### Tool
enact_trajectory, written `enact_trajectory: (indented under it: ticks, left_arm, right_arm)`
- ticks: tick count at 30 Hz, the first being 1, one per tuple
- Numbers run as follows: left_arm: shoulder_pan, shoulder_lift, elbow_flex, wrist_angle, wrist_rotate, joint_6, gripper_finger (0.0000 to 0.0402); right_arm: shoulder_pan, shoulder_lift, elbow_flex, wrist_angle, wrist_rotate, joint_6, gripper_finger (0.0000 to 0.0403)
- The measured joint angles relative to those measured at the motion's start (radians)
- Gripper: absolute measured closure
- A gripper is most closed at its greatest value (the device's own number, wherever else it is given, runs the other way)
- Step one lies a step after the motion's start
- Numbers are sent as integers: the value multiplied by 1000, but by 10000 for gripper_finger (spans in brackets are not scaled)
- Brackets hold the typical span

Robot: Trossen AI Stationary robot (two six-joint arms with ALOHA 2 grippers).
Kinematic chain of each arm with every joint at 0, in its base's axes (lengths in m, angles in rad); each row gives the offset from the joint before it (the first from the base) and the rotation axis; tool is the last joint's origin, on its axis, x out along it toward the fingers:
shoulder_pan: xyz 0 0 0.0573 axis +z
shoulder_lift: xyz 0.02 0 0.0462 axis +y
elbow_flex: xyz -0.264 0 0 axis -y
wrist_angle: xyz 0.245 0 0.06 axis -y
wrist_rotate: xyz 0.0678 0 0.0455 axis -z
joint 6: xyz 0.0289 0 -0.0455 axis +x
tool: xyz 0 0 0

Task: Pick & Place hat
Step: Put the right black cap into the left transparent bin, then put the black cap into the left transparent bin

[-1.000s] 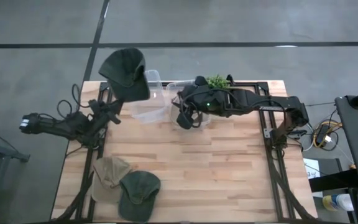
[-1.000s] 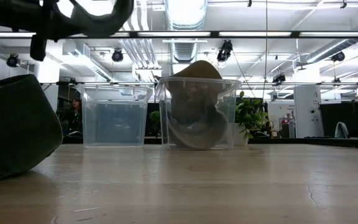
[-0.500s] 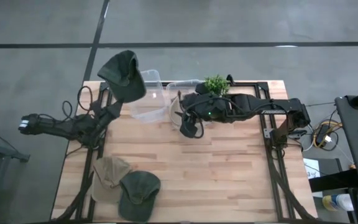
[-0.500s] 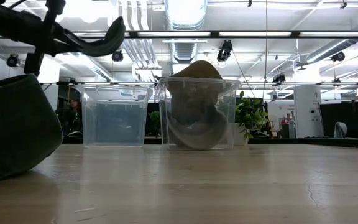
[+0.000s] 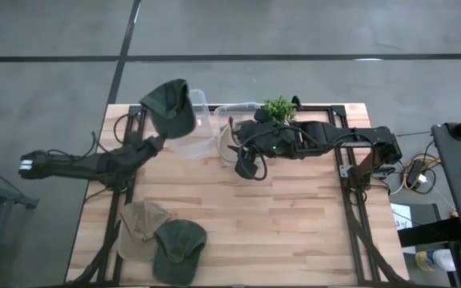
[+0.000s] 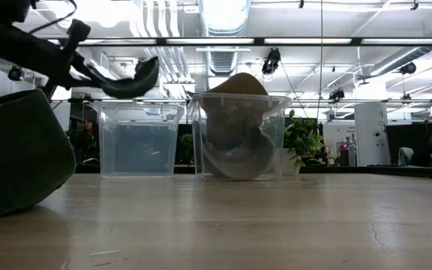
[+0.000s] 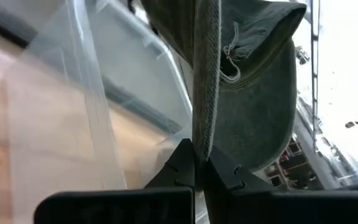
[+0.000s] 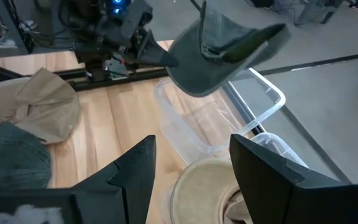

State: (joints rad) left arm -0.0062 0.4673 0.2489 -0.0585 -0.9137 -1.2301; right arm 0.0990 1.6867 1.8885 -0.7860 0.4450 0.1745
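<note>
Pinching green hat (image 7: 253, 93) (left tool (image 7: 196, 163))

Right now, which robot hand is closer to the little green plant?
The right. The right gripper hangs open just in front of the plant, over the tan hat's bin. The left gripper holds the dark green cap above the other bin, farther from the plant.

The dark left arm stretches toward the table's far edge, its two-finger left gripper (image 5: 160, 138) pinched closed; the dark right arm's right gripper (image 5: 249, 166) hangs spread near mid-table.
</note>
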Motion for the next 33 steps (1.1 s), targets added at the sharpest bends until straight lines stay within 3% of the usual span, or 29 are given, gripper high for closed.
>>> enact_trajectory:
  ticks: [6,14,19,26,30,33]
  left_arm:
    - [48,22,2,2,116,-50,389]
    - [91,45,25,2,168,-50,380]
    - [110,58,50,7,250,5,330]
    - [110,51,70,4,242,31,244]
    - [108,48,97,5,306,85,232]
    - [107,48,113,5,408,138,231]
  right_arm:
    - [0,0,0,0,0,-25,202]
    - [2,0,0,-28,0,-26,202]
    - [1,0,0,-48,0,-25,202]
    - [1,0,0,-50,0,-12,202]
    - [2,0,0,-80,-15,29,202]
    - [2,0,-6,-100,-92,67,202]
